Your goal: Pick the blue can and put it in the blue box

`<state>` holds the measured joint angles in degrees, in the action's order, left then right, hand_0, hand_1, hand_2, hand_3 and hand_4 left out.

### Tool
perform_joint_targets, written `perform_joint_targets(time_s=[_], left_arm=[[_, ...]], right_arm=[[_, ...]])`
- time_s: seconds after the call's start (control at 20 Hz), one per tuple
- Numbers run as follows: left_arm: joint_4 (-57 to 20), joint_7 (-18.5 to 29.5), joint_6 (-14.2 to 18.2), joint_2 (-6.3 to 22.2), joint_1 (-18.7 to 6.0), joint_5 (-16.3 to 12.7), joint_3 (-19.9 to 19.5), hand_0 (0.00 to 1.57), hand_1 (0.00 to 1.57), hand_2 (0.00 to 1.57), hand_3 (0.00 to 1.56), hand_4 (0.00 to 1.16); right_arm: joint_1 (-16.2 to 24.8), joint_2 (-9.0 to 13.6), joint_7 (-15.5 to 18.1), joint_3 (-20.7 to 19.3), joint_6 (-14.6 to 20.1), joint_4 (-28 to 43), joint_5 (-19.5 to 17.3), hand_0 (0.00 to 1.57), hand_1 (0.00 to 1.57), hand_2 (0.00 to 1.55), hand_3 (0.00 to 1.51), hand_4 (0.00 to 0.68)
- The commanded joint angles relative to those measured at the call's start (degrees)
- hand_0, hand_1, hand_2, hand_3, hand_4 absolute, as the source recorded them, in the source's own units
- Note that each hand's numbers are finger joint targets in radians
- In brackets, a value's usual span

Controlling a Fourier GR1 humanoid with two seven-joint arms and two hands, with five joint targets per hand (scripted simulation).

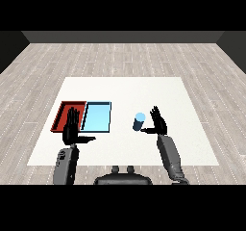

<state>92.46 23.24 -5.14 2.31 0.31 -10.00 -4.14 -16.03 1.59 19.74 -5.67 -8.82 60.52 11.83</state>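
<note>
Nearest the robot, the two grey forearms rose from the lower corners onto the white counter (182,100). The left hand (73,129) sat left of the blue can, well apart from it, its fingers straight and spread, thumb pointing toward the can, holding nothing; its fingertips were over the inside of the red tray (62,110), toward its far edge. The right hand (158,124) stood just right of the blue can (139,121), fingers straight and raised, thumb reaching toward the can's base, open and not closed round it. Whether the thumb actually touched the can could not be told from this view.

The blue can stood upright on the counter, its long axis vertical and its pale round top facing up. It stood outside both trays, to the right of them. The light blue tray (98,117) lay left of the can, near but apart, and the red tray lay beyond that, touching the light blue tray's far-left side.
</note>
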Motion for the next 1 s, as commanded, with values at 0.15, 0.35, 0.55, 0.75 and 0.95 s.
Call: perform_joint_targets(time_s=[0.15,0.35,0.55,0.75,0.95], left_arm=[[-2.94,1.77,-2.5,2.07,-0.66,-1.73,-2.58,0.0,0.0,0.0,0.0,0.0],[-6.35,5.46,-1.52,1.19,-1.1,0.07,-2.34,0.0,0.0,0.0,0.0,0.0],[2.35,-1.03,1.83,-1.28,0.1,1.66,1.86,0.0,0.0,0.0,0.0,0.0],[-5.41,3.97,1.68,-1.8,-2.45,2.3,0.83,0.0,0.0,0.0,0.0,0.0],[-9.01,5.65,-0.85,1.25,-3.49,1.09,-2.13,0.0,0.0,0.0,0.0,0.0]], right_arm=[[-3.59,1.01,1.42,-0.97,-0.99,-5.98,0.68,0.0,0.0,0.0,0.0,0.0],[-4.71,0.49,-1.43,-0.77,-0.44,-5.14,1.86,0.0,0.0,0.0,0.0,0.0],[-5.08,-1.52,3.6,4.95,4.13,-8.42,3.3,0.0,0.0,0.0,0.0,0.0],[-4.73,-0.66,4.19,1.92,-0.83,-10.19,1.14,0.0,0.0,0.0,0.0,0.0],[-11.2,-1.3,8.49,0.93,1.68,-19.82,0.92,0.0,0.0,0.0,0.0,0.0]])
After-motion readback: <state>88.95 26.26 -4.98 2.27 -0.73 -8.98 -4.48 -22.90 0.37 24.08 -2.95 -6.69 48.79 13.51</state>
